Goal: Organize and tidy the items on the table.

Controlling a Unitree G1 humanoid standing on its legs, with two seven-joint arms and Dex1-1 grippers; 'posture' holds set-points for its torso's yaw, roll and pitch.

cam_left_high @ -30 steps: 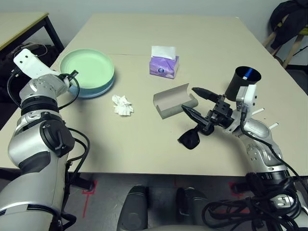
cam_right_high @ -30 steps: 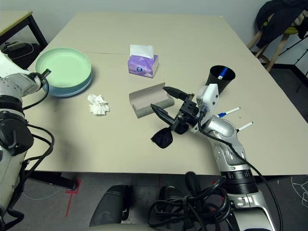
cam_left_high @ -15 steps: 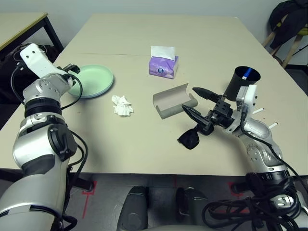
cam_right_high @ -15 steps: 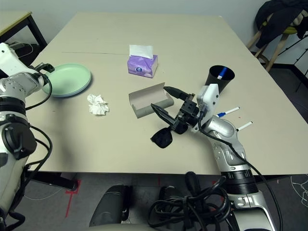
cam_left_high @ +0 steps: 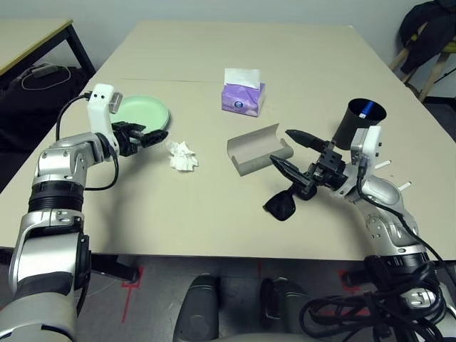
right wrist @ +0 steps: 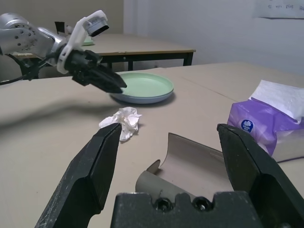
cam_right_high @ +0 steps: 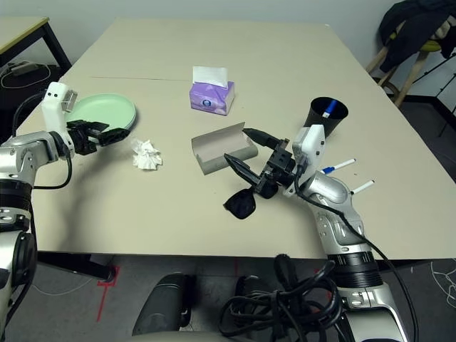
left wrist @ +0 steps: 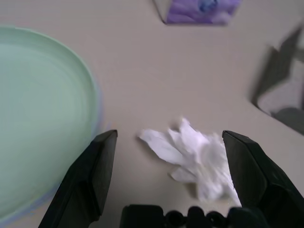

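The items are spread over the beige bench (cam_left_high: 214, 221). The stacked mint-green and light-blue plates (cam_left_high: 146, 112) lie at the far left. The crumpled tissue wad (cam_left_high: 182, 154) sits just right of them. The grey glasses case (cam_left_high: 258, 148) stands open near the middle, with the black sunglasses (cam_left_high: 283, 204) nearer in front of it. The black cup (cam_left_high: 360, 121) holds one pen at the right, with two more pens (cam_right_high: 338, 167) lying beside it. A purple tissue box (cam_left_high: 243, 95) sits farther back.

The left gripper (cam_left_high: 146, 136) hovers between plates and tissue, its fingers (left wrist: 92, 175) spread wide and empty, the wad lying between them in the wrist view. The right gripper (cam_left_high: 291, 151) hangs above the sunglasses beside the case, fingers (right wrist: 92, 166) equally wide and holding nothing.

The main risk, as I judge it, is on the left. The wad is light and loose (it will slide rather than resist), so a low approach could push it toward the case instead of trapping it. One finger is also close to the plate rim, and closing or descending off-centre could nudge or tip the stack. A shallow pinch may catch only a loose flap, and the wad could tear free or drop on lifting. On the right, a descent could clip the case's raised lid or knock the sunglasses toward the near edge.
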